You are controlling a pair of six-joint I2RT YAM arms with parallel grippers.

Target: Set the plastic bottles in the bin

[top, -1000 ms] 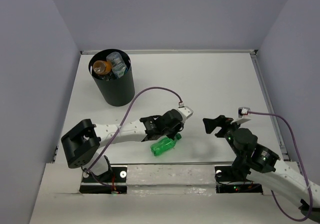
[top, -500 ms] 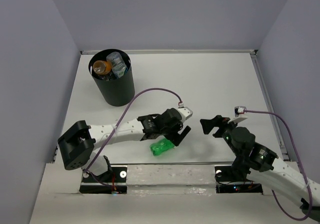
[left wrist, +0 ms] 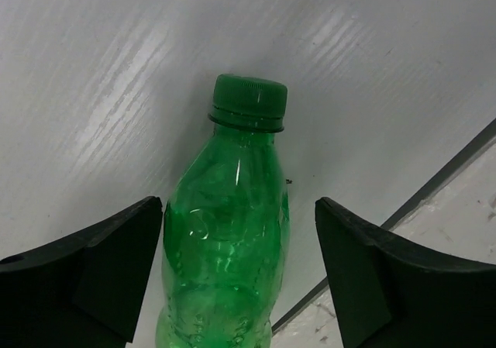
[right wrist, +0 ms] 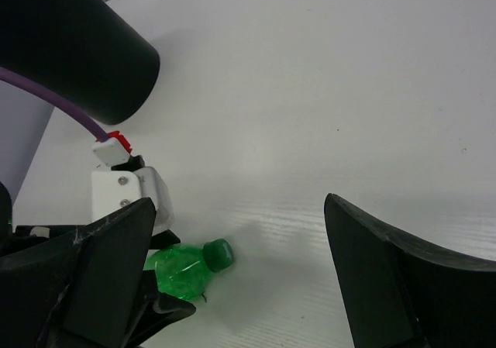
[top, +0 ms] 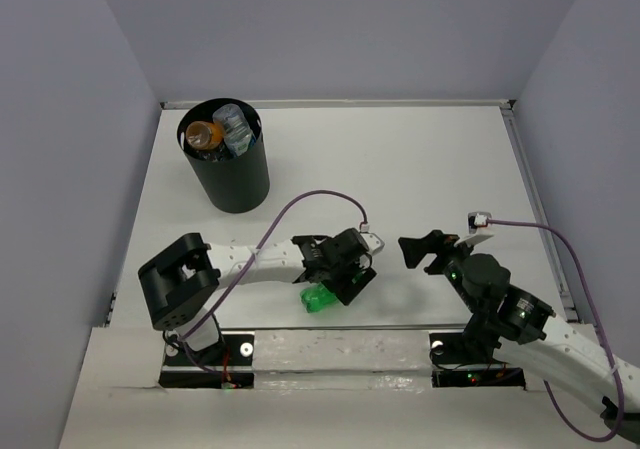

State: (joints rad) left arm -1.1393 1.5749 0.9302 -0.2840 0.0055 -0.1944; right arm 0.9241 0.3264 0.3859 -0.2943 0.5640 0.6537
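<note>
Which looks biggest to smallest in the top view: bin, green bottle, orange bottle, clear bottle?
1. bin, clearly largest.
2. clear bottle and orange bottle: only their tops show in the bin, about alike, not ranked.
3. green bottle: partly hidden, smallest visible patch; true size unsure.

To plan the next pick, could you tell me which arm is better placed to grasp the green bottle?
Left, probably: the left pincer stands open astride the green bottle, while the right pincer hangs open, apart from it.
</note>
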